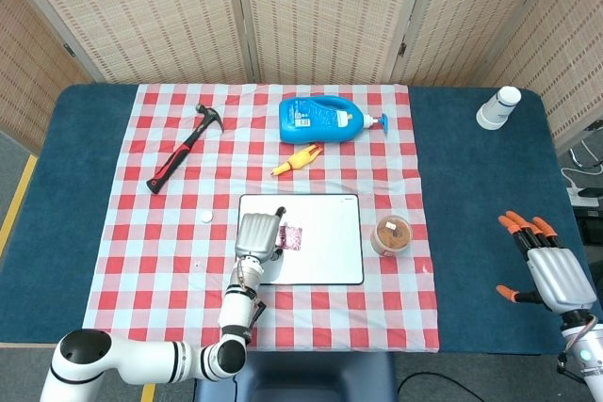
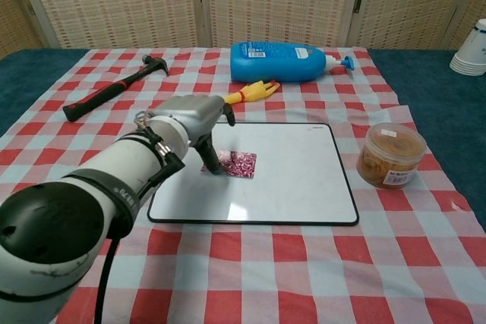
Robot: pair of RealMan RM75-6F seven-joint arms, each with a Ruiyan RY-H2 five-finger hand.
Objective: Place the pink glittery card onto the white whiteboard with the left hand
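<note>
The pink glittery card (image 2: 239,163) lies nearly flat on the left part of the white whiteboard (image 2: 288,187). My left hand (image 2: 194,121) reaches in from the left and rests its lower finger at the card's left end, with one finger raised above it. From the head view, the same left hand (image 1: 256,234) covers the whiteboard's (image 1: 325,256) left edge, and the card (image 1: 293,237) pokes out to its right. Far right, over the bare blue table, my right hand (image 1: 551,272) hovers with fingers spread and holds nothing.
A blue pump bottle (image 1: 325,120) and a yellow rubber chicken (image 1: 297,159) lie behind the whiteboard. A hammer (image 1: 184,148) is at the back left. A clear tub (image 1: 392,234) stands just right of the board. Stacked paper cups (image 1: 497,107) are at the back right.
</note>
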